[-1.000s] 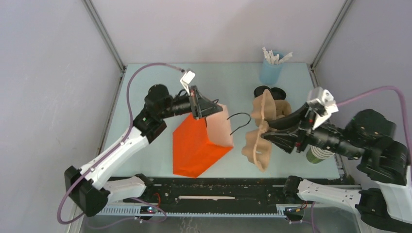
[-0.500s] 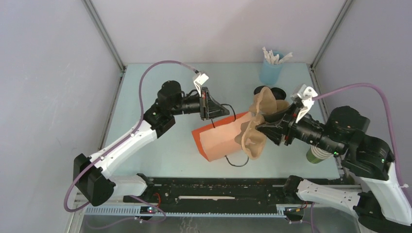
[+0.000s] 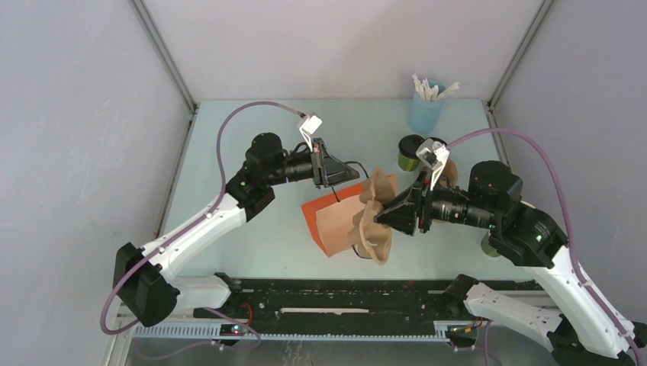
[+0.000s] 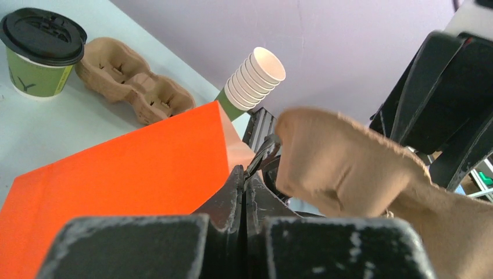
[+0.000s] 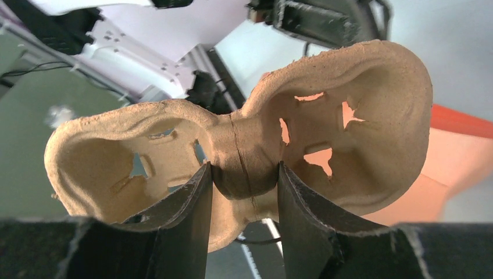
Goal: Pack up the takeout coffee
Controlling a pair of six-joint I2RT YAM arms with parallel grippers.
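The takeout coffee [image 3: 410, 153], an olive-green cup with a black lid, stands on the table behind the bag; it also shows in the left wrist view [image 4: 39, 51]. The orange bag [image 3: 319, 217] is roughly upright, mouth up. My left gripper [image 3: 336, 175] is shut on the bag's black handle [image 4: 261, 153]. My right gripper [image 3: 387, 216] is shut on the middle of a brown pulp cup carrier [image 3: 371, 215] and holds it on edge at the bag's mouth. In the right wrist view, the carrier [image 5: 354, 125] fills the frame between my fingers [image 5: 192, 203].
A second pulp carrier [image 4: 134, 81] lies on the table beside the coffee. A stack of lidless green cups [image 4: 253, 77] stands at the right, partly hidden by my right arm in the top view [image 3: 488, 245]. A pale blue cup of white sticks [image 3: 425, 107] stands at the back.
My right gripper has carried the carrier leftwards to the bag's mouth, uncovering the coffee behind it. The bag went from tilted to roughly upright, its handle still held by my left gripper.
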